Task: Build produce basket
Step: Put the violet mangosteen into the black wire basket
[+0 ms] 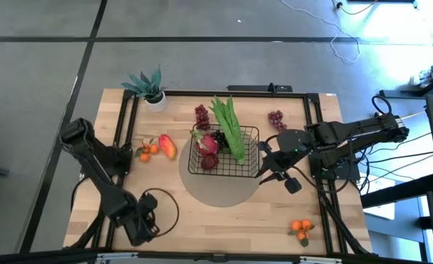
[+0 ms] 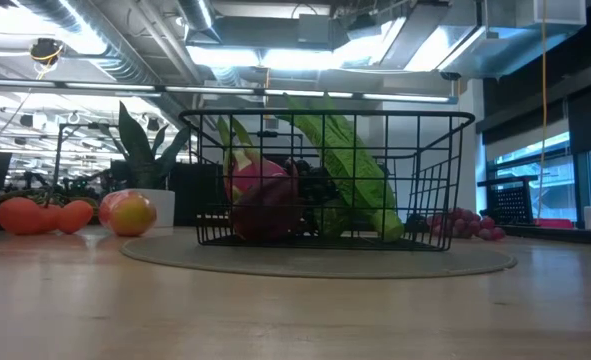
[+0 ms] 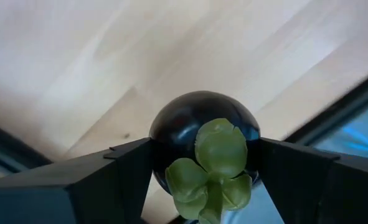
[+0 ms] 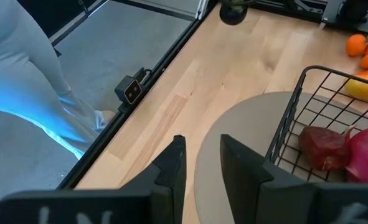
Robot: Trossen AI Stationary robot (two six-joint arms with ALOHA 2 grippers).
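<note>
Produce is pinched in the left gripper (image 3: 202, 171): a dark round fruit (image 3: 203, 134) with a green leafy top, low at 7 o'clock, far from the basket (image 1: 249, 170) at mid-table. Being smooth, it could slip out and roll off. The right gripper (image 1: 273, 174), fingers a little apart and empty, sits at the basket's 3 o'clock side and could bump it.

We see two arms built of dark, nearly black segments joined by rounded, bulkier joint housings. The left arm (image 1: 102, 180) has a blocky square-ended link and a thin black cable looping beside its tool end. The right arm (image 1: 348, 136) carries black cables along its links and trailing behind its base. The right tool (image 4: 202, 163) shows two flat, matte black fingers with squared, angular edges, and the left tool (image 3: 202, 171) has similar dark angular plates.
</note>
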